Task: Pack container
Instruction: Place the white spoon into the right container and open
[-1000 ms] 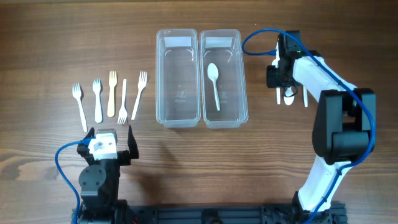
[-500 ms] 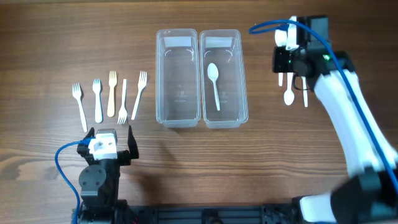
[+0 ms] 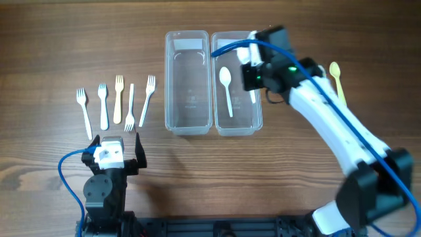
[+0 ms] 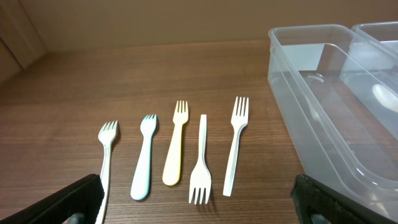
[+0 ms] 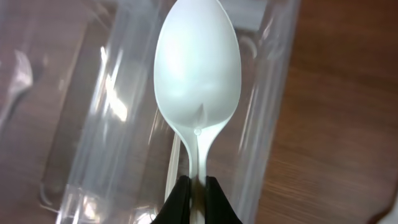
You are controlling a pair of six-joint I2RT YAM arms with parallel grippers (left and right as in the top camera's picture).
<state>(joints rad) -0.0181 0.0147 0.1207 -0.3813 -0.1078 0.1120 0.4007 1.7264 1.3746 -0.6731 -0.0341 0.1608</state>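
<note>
Right wrist view: right jaws clamp white spoon (image 5: 198,68) by its handle, lengthwise above right container (image 5: 267,124); left jaws apart, idle.

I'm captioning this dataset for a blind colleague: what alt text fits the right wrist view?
The right gripper, shut, pinches the handle of a white plastic spoon, whose bowl points up the frame. Behind the spoon lies a clear plastic container, with the wooden table to the right.
</note>
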